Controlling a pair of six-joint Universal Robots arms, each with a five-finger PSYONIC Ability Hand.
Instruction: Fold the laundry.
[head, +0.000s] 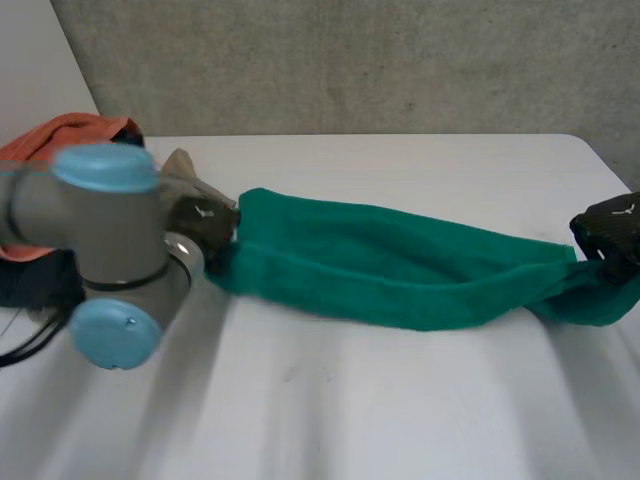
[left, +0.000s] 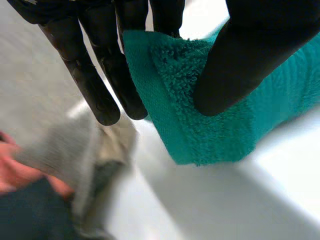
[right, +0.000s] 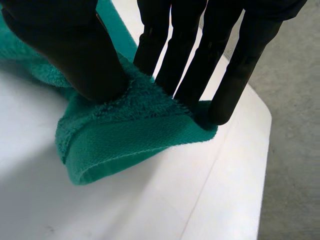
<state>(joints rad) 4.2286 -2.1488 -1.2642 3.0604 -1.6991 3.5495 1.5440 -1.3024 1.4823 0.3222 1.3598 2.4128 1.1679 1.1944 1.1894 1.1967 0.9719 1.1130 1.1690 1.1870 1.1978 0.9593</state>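
Mostly behind left arm (head: 110, 235), left robot hand (head: 207, 222) pinches towel (head: 400, 270) end.

Robot body, one left arm (head: 115, 225): grey cylindrical joints, round light-blue caps (head: 108, 168). The left hand (head: 205, 225) and right hand (head: 610, 235): matte black, small white mark each; fingers (right: 180, 55) long, slim, round-tipped; thumb (right: 75, 55) broader.

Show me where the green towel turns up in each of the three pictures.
Head view: green towel stretched between the left hand and the right hand.
Left wrist view: one end pinched between thumb and fingers of the left hand.
Right wrist view: the other end pinched by the right hand.
Shared landmark: the white table.
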